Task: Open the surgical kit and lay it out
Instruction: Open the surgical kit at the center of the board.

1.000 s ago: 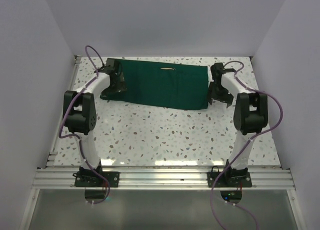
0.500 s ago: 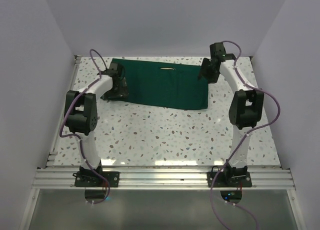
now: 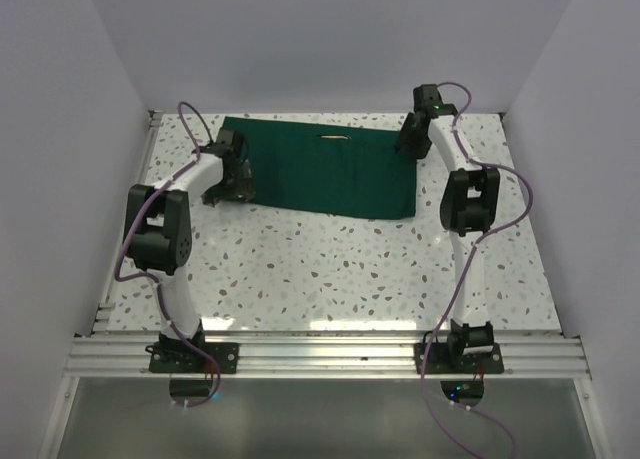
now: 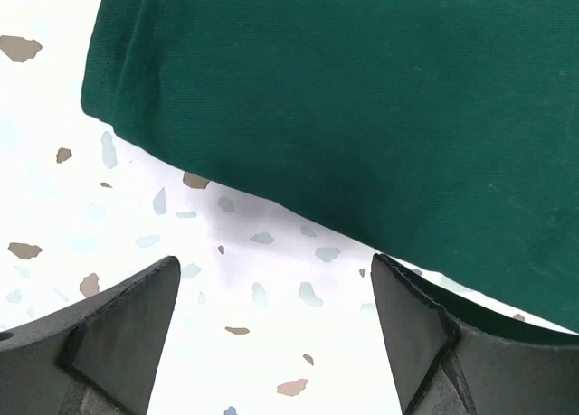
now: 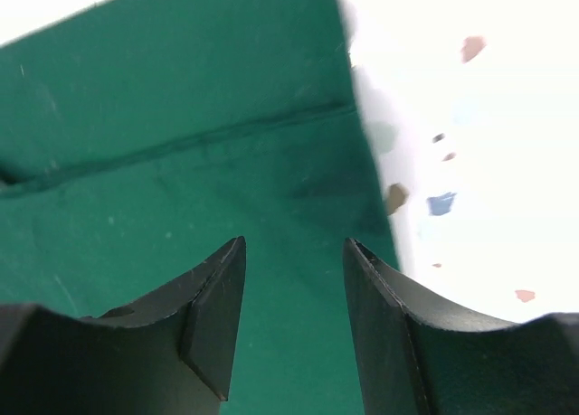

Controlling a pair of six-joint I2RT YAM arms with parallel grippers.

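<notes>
In the overhead view, the left end effector [image 3: 232,174] sits in the upper left part of the frame, at the left end of the dark green cloth [image 3: 320,169]. From above its dark body blurs into the cloth, so its fingertips cannot be made out there. Its wrist view is clearer. Two dark fingers [image 4: 122,329] rise from the bottom corners, cut off by the lower edge of the frame. They stand wide apart and released, with only speckled tabletop [image 4: 54,207] between them. The left end effector [image 4: 276,343] grasps nothing. The cloth [image 4: 362,89] fills the upper right of that frame, and its hemmed corner lies just beyond the fingertips.

The cloth lies spread as a flat, roughly rectangular sheet across the upper middle of the tabletop [image 3: 330,269], close to the back wall. Near its upper edge lies a slim pale sliver [image 3: 335,137], too small to identify. Whether anything lies under the cloth cannot be told.

At the upper right, the right end effector [image 3: 410,139] hangs at the cloth's far right corner. In its wrist view, the right end effector [image 5: 294,325] has its fingers [image 5: 213,320] parted by a narrow gap. They are released, with green cloth [image 5: 181,162] showing between and beyond them. A seam crosses the fabric, and bright, blurred tabletop [image 5: 470,117] shows to the right. Whether the fingertips touch the fabric cannot be told.
</notes>
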